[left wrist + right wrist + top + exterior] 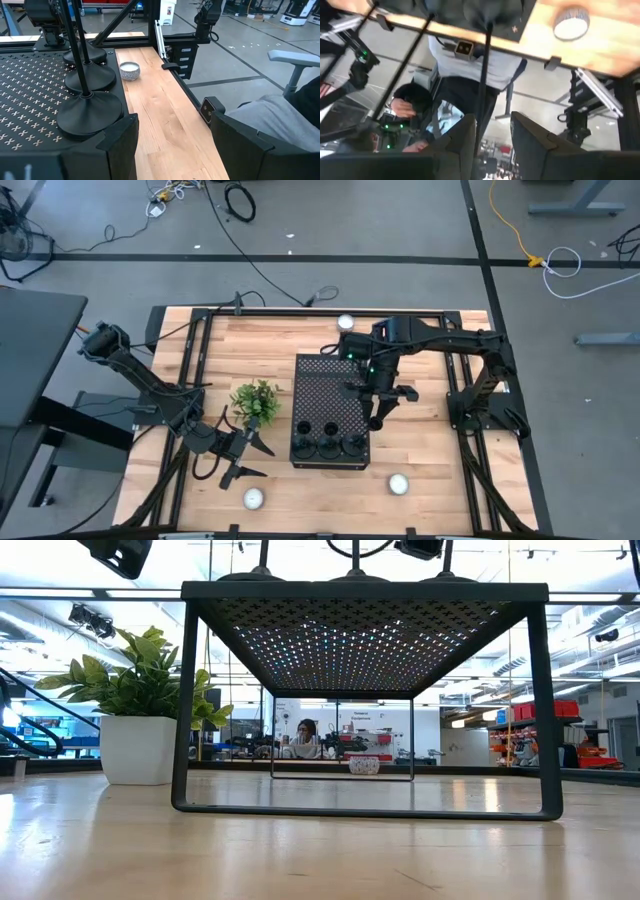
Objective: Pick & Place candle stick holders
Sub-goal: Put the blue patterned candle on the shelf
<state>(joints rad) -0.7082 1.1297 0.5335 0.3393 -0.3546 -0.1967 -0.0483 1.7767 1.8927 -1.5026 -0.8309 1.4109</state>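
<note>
Three slim black candle stick holders point(327, 442) stand upright on their round bases in a row at the near end of the black perforated box point(322, 395). Their bases show in the left wrist view point(90, 114) and their stems in the low view point(350, 552). My right gripper point(376, 416) is open beside the box's right edge. The thin stem point(482, 95) of the right-hand holder runs between its fingers, close to one finger point(468, 134). My left gripper point(245, 456) is open and empty by the box's near left corner. My right gripper has the right-hand holder's stem point(481, 115) between its parted fingers, with a gap to the other finger. I cannot tell whether the nearer finger touches the stem. The holder's base point(487, 12) stands on the box.
A potted plant point(256, 402) stands just left of the box. Small white candles lie at the near left point(253, 498), the near right point(399, 483) and the far edge point(346, 322). A seated person point(280, 120) is beyond the table's near side.
</note>
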